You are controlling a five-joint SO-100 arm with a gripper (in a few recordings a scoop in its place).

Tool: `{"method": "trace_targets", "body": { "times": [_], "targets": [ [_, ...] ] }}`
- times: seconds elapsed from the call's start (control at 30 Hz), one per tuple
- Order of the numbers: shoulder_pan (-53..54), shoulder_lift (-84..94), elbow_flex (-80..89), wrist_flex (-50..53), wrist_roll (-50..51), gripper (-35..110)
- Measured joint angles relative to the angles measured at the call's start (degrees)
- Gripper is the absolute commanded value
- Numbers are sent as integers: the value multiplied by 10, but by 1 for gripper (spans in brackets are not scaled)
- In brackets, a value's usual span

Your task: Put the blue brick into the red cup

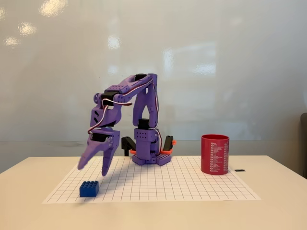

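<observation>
My fingers (93,168) hang spread apart in the lower left of the fixed view, holding nothing, their tips pointing down and clear of the counter (278,206). One fingertip reaches left, the other drops nearly straight down. The blue brick (89,189) lies below them, studs up, apart from both tips, on the near left corner of the white gridded sheet (163,184) that covers the middle of the counter. My purple arm (141,103) folds up and over from its base (151,155), which is fixed at the far edge of the sheet near the centre of the frame. The red cup (215,154) stands upright at the right of the frame, well apart from the brick, on the sheet's far right part, with its white print facing the camera. A small dark object (240,170) lies on the counter just right of the cup.
</observation>
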State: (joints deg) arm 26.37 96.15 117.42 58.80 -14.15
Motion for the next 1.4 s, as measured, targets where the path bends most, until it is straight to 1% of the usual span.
{"method": "trace_targets", "body": {
  "times": [0.2,0.27,0.33,0.37,0.4,0.43,0.8,1.03,1.2,1.4],
  "targets": [
    [5,-103,-47,-14,-7,60],
    [9,-120,-62,-18,-19,55],
    [13,-127,-76,-23,-30,41],
    [14,-132,-81,-27,-38,25],
    [11,-133,-83,-32,-50,6],
    [10,-133,-85,-36,-62,0],
    [9,-132,-79,-77,-87,-1],
    [10,-115,-72,-95,-57,-1],
    [6,-56,-150,-18,-49,-1],
    [-19,25,-298,128,-29,-1]
  ]
}}
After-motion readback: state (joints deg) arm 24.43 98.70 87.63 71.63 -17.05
